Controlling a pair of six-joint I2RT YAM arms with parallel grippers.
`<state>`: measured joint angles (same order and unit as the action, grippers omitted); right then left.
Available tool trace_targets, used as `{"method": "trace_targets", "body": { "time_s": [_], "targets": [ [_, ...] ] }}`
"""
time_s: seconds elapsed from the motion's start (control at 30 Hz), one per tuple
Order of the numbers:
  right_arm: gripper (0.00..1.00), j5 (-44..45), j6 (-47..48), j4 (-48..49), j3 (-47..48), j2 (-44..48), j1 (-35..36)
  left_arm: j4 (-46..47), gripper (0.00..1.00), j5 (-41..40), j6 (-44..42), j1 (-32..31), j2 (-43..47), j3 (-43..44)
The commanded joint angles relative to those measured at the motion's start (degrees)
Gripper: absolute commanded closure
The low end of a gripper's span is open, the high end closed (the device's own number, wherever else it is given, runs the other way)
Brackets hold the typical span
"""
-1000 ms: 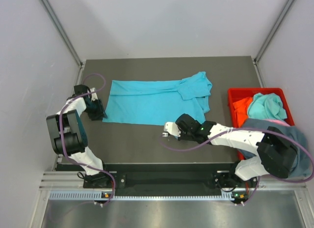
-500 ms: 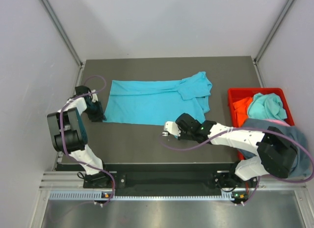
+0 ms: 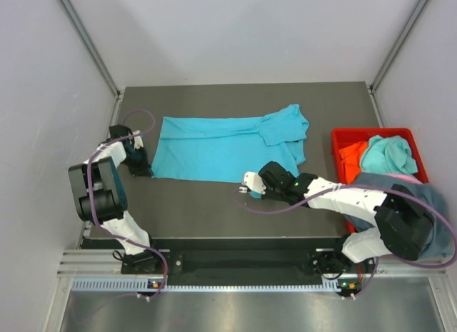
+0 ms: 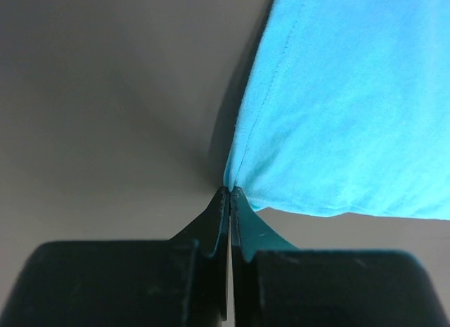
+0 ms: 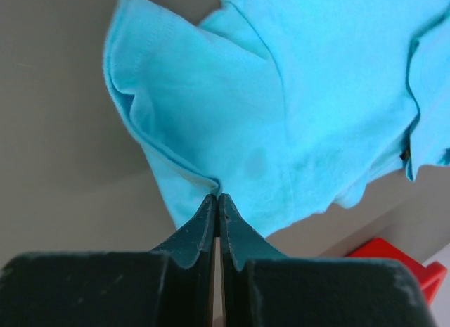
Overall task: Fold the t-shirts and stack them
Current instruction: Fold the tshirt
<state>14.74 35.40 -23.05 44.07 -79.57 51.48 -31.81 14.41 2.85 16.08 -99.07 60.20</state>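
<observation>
Left fingers (image 4: 230,200) are pressed together on the near-left corner of the turquoise shirt (image 3: 228,146). The hem runs up and away from the tips, and the cloth spreads to their right. Right fingers (image 5: 216,204) are also pressed together, pinching a bunched bit of the same shirt's near edge, with cloth fanning out ahead of the tips. The shirt lies on the bench (image 3: 214,210) between and beyond the two sets of fingers. It is mostly flat, with a sleeve turned in over the body beyond the right fingers.

Progress, my read: early. This shirt is long and wide, not a tidy rectangle. Both near-edge grips are set, so I judge a fold of near edge over far is about to start. I see no stack on the bench. Right of the right fingers, the red bin (image 3: 410,136) holds an orange shirt (image 3: 348,159) and a second turquoise shirt (image 3: 389,153). A grey shirt (image 3: 432,210) hangs over its near side. All of those are left to do.

Views: the overhead gives the whole layout, the bin and the waiting shirts, but the fingertips are too small there to judge a grip. The wrist views settle it: the cloth goes right into the closed tips. The right wrist view catches only a corner of the bin. The left wrist view shows just hem and bench.
</observation>
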Motion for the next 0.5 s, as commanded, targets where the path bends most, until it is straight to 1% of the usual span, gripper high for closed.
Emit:
{"method": "trace_targets", "body": {
  "time_s": [0.0,0.13,0.27,0.3,0.47],
  "targets": [
    [1.0,3.45,0.19,2.22,2.68,3.1,-2.96,-2.2,1.0,2.28,-0.92,0.1,4.67,2.37],
    [1.0,4.42,0.64,2.57,4.52,5.38,-7.0,-5.27,1.0,4.3,-2.06,0.1,5.11,8.24],
    [1.0,4.33,0.72,2.75,7.86,6.36,-10.61,-7.12,1.0,4.92,-2.32,0.01,3.27,12.47],
    [1.0,4.5,0.73,2.83,8.39,6.27,-11.83,-7.47,1.0,5.1,-3.8,0.01,2.83,13.18],
    [1.0,6.0,0.81,3.97,12.86,5.13,-14.22,-8.7,1.0,6.24,-4.08,0.01,0.28,17.4]
  ]
}}
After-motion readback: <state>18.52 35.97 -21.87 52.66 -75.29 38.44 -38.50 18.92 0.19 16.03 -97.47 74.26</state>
